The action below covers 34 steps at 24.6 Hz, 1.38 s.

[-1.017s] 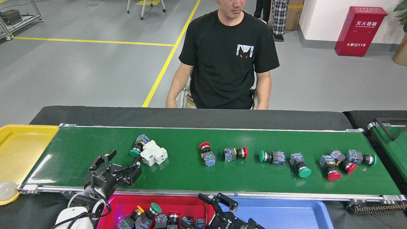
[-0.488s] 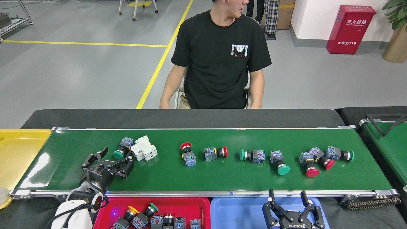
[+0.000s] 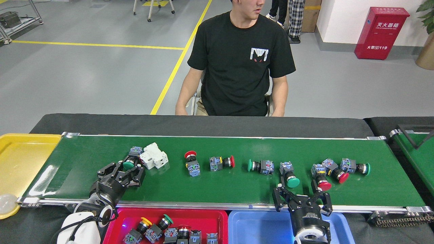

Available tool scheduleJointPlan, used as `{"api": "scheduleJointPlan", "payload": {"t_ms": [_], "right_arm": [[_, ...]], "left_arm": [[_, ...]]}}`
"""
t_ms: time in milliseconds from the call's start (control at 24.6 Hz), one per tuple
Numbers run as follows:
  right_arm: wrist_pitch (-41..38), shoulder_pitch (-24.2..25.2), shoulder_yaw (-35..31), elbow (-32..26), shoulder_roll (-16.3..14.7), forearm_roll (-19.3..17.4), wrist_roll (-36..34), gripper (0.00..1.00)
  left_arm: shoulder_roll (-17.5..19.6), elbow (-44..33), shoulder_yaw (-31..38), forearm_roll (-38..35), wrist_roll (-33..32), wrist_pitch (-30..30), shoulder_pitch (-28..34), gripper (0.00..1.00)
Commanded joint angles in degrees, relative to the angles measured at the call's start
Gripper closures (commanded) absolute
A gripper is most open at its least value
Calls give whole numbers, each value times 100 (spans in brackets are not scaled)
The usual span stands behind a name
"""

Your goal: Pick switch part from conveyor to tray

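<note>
The left gripper (image 3: 126, 168) is over the near left part of the conveyor (image 3: 217, 189). Its black fingers are close around the green-capped switch part (image 3: 130, 162) that lies just beside a white block part (image 3: 154, 155); the fingertips seem to touch the green cap, but I cannot tell if they already clamp it. The right gripper (image 3: 301, 194) is at the near rail of the conveyor, with its two fingers spread wide and nothing between them. Just beyond it lie another green-capped switch (image 3: 289, 174) and a red-capped switch (image 3: 320, 177).

More switch parts lie in a row along the belt. The red tray (image 3: 217, 217) on the near side already holds several switches, and the blue tray (image 3: 257, 227) beside it is partly covered by the right arm. Both trays are cut off by the lower edge. A yellow tray (image 3: 20, 159) sits at the left end.

On the far right stands a red cabinet (image 3: 381, 33) with white Chinese characters and the number 119. A person in a black T-shirt (image 3: 240, 64) sits behind the conveyor; the small white print on the chest is too small to read.
</note>
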Motion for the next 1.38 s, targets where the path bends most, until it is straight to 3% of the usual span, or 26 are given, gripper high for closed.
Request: {"api": "scheduleJointPlan", "payload": {"t_ms": [0,41,122,244,285,325,366,569,732,813,854,895,935,1058,1180,1261,1342], "right_arm": [[-34,-210,18,71,21,16,69,54],[-60,-263,71,88,-14,16,148,68],[-131,-281,176,88,-75,7,228,91],[-412,-245,185,62,-119,7,245,98],[-491,-219,185,27,-119,-2,236,98],[-597,-201,185,-26,-128,-2,228,98],[-746,-166,185,-131,-146,-10,228,98],[-1651,159,185,-729,-233,-54,201,98],[-3356,467,229,-1177,-444,-28,-98,98],[-4112,510,431,-1300,-444,-37,-115,89],[-4420,510,537,-1309,-418,-37,-115,69],[-4595,519,686,-1309,-383,-37,-115,32],[-4684,519,853,-1309,-357,-37,-115,3],[-4727,493,1372,-1265,-339,-28,-115,0],[-4710,493,1407,-1283,-304,-37,-106,0],[-4552,510,1292,-1327,-286,-89,-106,0],[-3832,721,722,-1423,-286,-160,-211,4]], "left_arm": [[152,-1038,78,154,59,-1005,572,92],[178,-1607,122,259,50,-1391,1072,91],[187,-2469,131,391,32,-1400,1889,90],[178,-2962,113,400,24,-1400,2479,80],[161,-2997,104,400,15,-1400,2567,58],[81,-3006,122,391,6,-1400,2593,21],[29,-3015,139,400,24,-1400,2611,0],[-15,-3015,218,585,68,-1400,2734,0],[-217,-2997,1053,611,68,-1400,2734,0],[-551,-2936,1730,602,68,-1400,2655,0],[-630,-2892,2029,602,68,-1321,2620,0],[-631,-2822,2239,602,68,-1093,2594,0],[-630,-2707,2398,602,68,-961,2585,0],[-622,-2338,2758,593,68,-891,2567,0],[-613,-2294,2776,593,68,-891,2567,0],[-604,-2303,2741,602,68,-899,2523,0],[-429,-2233,2688,585,59,-996,2339,0]]}}
